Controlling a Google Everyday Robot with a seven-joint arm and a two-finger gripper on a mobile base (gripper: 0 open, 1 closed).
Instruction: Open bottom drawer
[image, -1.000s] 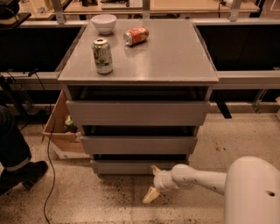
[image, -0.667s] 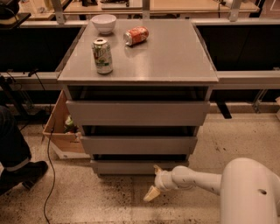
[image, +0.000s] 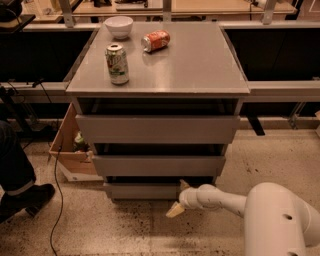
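Note:
The bottom drawer (image: 142, 190) is the lowest grey front of the grey cabinet (image: 159, 129), near the floor, with a dark gap above it. My gripper (image: 179, 198) is at the end of the white arm (image: 225, 200), low by the floor at the drawer front's right end. One pale finger (image: 175, 209) points down-left below the front; the other (image: 184, 185) lies at the front's upper right edge. The fingers are spread apart and hold nothing.
On the cabinet top stand a green can (image: 117, 63), a tipped red can (image: 155, 40) and a white bowl (image: 119, 26). A cardboard box (image: 73, 150) sits left of the cabinet. A person's leg and shoe (image: 22, 192) are at far left. A cable (image: 56, 200) trails on the floor.
The gripper has edged slightly closer to the bottom drawer's right end. The drawer front has not visibly moved.

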